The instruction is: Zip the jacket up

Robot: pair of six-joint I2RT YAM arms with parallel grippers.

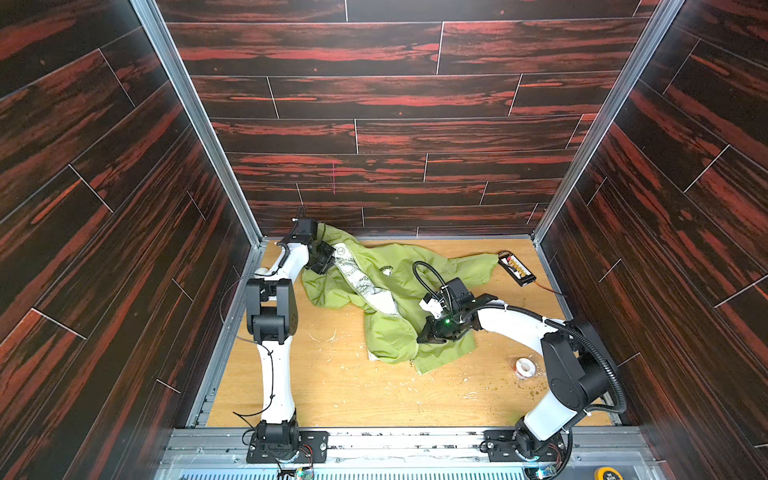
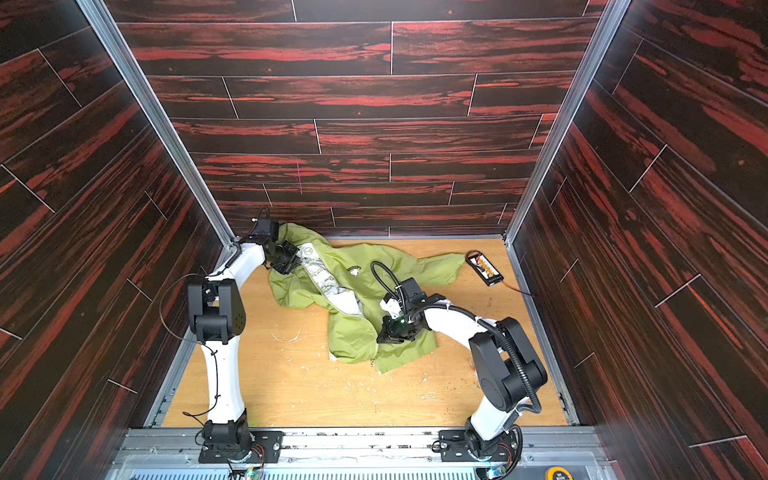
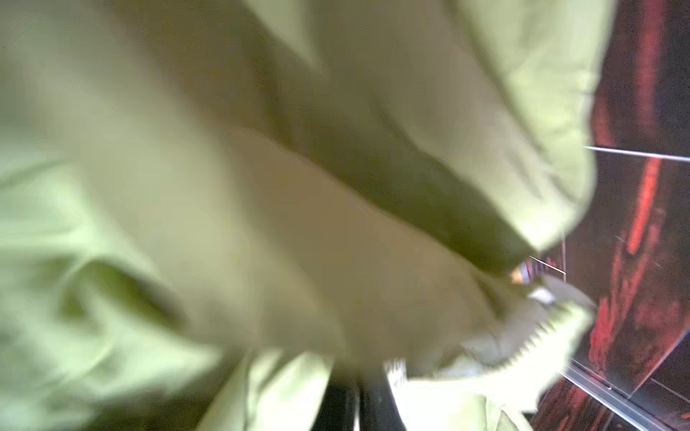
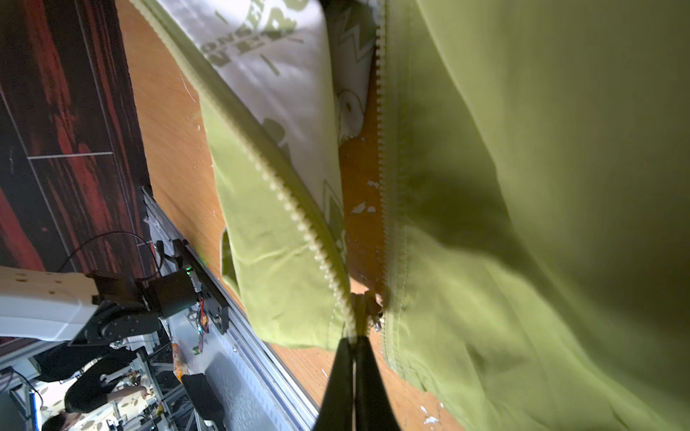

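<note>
Lime-green cloth takes up the middle of the wooden table (image 1: 332, 395). It is the jacket (image 1: 399, 270), crumpled and lying at a slant, with the hood end towards the far left corner and the hem towards the near middle. The front lies open along most of its length, so a strip of white patterned lining (image 1: 365, 286) shows between the two green edges.

The left pincer (image 1: 319, 268) sits at the hood end, right by the far wall, and the cloth bunches up against it. Its wrist camera gives little more than a blur of green folds (image 3: 261, 186), but the dark fingers (image 3: 373, 403) stand together at the edge of the frame with the fabric pressed around them, clamped on the jacket.

The right pincer (image 1: 420, 338) is down at the hem end, lying across the right front panel. In its wrist view the two dark fingers (image 4: 338, 373) are pressed together and pinch the lower end of one row of pale teeth (image 4: 283, 201), while the other row runs past separately. Beyond that point the rows spread further apart, with bare wood and lining between them.

Right beside the end of the jacket's sleeve, a black pack with orange print (image 1: 516, 268) lies by the far right corner. A small roll of tape (image 1: 524, 368) sits near the right arm.
</note>
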